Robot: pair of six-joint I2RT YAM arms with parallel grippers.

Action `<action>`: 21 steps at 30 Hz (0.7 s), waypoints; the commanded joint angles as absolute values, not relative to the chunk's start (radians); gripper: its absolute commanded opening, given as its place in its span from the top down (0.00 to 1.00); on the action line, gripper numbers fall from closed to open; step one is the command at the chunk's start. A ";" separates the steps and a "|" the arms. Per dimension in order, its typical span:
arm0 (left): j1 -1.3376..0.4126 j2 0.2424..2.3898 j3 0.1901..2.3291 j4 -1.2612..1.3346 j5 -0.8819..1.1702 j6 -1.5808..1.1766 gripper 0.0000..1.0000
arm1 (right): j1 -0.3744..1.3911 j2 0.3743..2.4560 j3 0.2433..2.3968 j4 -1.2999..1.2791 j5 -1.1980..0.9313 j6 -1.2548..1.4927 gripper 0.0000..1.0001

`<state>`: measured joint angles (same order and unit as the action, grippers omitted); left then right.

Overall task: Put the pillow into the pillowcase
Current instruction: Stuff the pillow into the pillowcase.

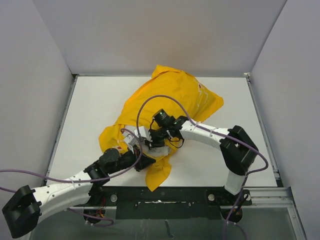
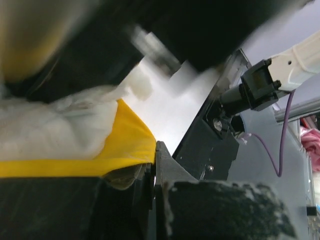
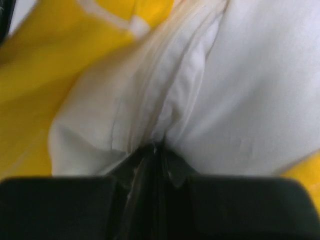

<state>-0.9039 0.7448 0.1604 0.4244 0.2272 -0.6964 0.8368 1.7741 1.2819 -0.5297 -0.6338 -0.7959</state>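
Looking at how your two arms meet at the near end of the pillowcase (image 1: 172, 95), the split of jobs makes sense. Your left pincer (image 2: 154, 159) is pressed together on the yellow hem, I'd guess to pin the mouth in place. Your right pincer (image 3: 158, 152) is pinched shut on a fold of the white pillow (image 3: 250, 90), likely so it can shove that end deeper in.

The pillow looks mostly inside already. From above, the case is a plump lump in the middle of the counter (image 1: 95, 105), with only a bit of white showing by the pincers at its near opening.

The top view gives you the layout but hides both grips under the wrists. The right wrist view shows the fold bunched right at the fingertips, with yellow on both sides. The left wrist view shows yellow cloth in the jaws and the pillow bulging just above it, though it's blurry up top.
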 commanded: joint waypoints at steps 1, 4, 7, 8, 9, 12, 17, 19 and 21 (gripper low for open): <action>-0.952 0.793 0.312 0.620 0.356 -0.690 1.00 | 0.897 1.855 1.164 -0.204 -0.360 -0.498 1.00; -1.007 0.783 0.357 0.610 0.341 -0.673 1.00 | 0.870 1.929 1.184 -0.184 -0.379 -0.418 1.00; -1.058 0.710 0.369 0.554 0.274 -0.639 1.00 | 0.852 1.944 1.165 -0.172 -0.496 -0.409 1.00; -1.068 0.691 0.372 0.527 0.249 -0.627 1.00 | 0.842 1.939 1.154 -0.170 -0.558 -0.417 1.00; -1.073 0.677 0.369 0.512 0.228 -0.615 1.00 | 0.829 1.933 1.150 -0.181 -0.639 -0.432 1.00; -1.073 0.657 0.328 0.563 0.150 -0.600 1.00 | 0.771 1.928 1.171 -0.282 -0.903 -0.494 0.90; -1.073 0.670 0.274 0.584 -0.006 -0.607 0.78 | 0.740 1.925 1.180 -0.422 -1.115 -0.637 0.75; -1.072 0.677 0.286 0.511 -0.044 -0.621 0.60 | 0.755 1.920 1.175 -0.383 -1.031 -0.602 0.72; -1.071 0.676 0.313 0.375 -0.080 -0.615 0.52 | 0.756 1.921 1.194 -0.344 -0.914 -0.531 0.71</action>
<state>-1.0679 0.6914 0.2462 0.4160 0.0101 -0.6086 0.7422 1.8854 1.1957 -0.3298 -1.0367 -0.5697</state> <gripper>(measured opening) 0.424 0.276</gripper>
